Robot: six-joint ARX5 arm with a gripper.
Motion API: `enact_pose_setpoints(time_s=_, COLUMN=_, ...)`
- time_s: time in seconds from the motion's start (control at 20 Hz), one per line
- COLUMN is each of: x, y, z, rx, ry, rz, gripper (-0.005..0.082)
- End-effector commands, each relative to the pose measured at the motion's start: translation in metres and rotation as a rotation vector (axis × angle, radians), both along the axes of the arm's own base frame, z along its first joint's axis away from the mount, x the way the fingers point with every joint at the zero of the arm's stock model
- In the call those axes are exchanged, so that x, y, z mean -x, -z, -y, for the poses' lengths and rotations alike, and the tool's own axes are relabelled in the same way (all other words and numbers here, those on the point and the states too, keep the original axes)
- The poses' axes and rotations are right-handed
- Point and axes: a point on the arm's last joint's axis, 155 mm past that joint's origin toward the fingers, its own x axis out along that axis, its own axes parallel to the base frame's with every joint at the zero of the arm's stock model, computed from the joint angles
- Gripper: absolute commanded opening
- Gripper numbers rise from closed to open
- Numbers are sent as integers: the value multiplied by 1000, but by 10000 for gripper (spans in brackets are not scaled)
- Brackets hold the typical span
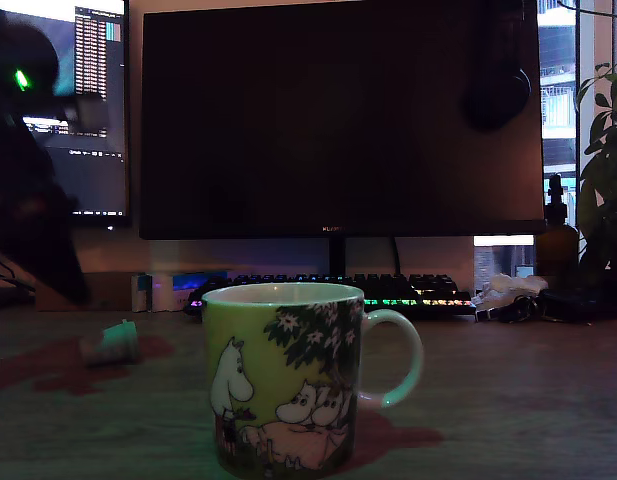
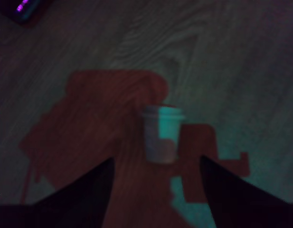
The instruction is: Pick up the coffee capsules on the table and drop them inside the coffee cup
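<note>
The room is dim, and the table [image 1: 528, 400] shows as a dull grey-brown wood-grain top with reddish shadow patches on it. The coffee cup [image 1: 283, 385] stands upright at the front of the scene and serves as the landmark: a pale yellow-green mug with white hippo-like figures and a dark leafy tree printed on its side, its light handle [image 1: 398, 358] turned toward the exterior view's right. Behind the cup rises a large dark monitor [image 1: 338, 115], and at its foot lies a keyboard [image 1: 388, 292] with rainbow backlit keys. Farther back and to the exterior view's left of the cup, a second screen [image 1: 88, 100] glows with lines of text. To the exterior view's right of the cup, at the rear, stand a dark bottle [image 1: 556, 240] and a leafy plant [image 1: 603, 160].

A pale mint green capsule [image 1: 116, 341] lies tipped on its side on the table, behind the cup and to the exterior view's left of it, well apart from it. It is small and tapered with a wider rim. In the wrist view the capsule [image 2: 161, 135] looks blurred.

The gripper [image 2: 155, 190] hovers above this capsule with its two dark fingers [image 2: 84, 194] spread wide, holding nothing; it seems clear of the capsule, though the blur makes this uncertain. The arm [image 1: 28, 170] is a dark blurred shape at the exterior view's far left.
</note>
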Motion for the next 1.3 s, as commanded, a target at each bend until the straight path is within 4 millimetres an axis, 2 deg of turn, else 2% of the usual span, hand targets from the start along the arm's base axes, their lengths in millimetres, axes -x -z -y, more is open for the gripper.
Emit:
enact_pose_setpoints(time_s=0.0, x=-1, y=9, z=4, rx=3, ry=19, rz=-15, gripper=514)
enact_pose_setpoints(time_s=0.5, x=-11, y=46, z=18, rx=7, ry=54, rz=-46, gripper=513)
enact_pose_setpoints(time_s=0.75, x=-16, y=44, z=20, rx=13, ry=55, rz=-26, gripper=513)
enact_pose_setpoints(time_s=1.25, x=-11, y=59, z=25, rx=20, ry=70, rz=-65, gripper=513)
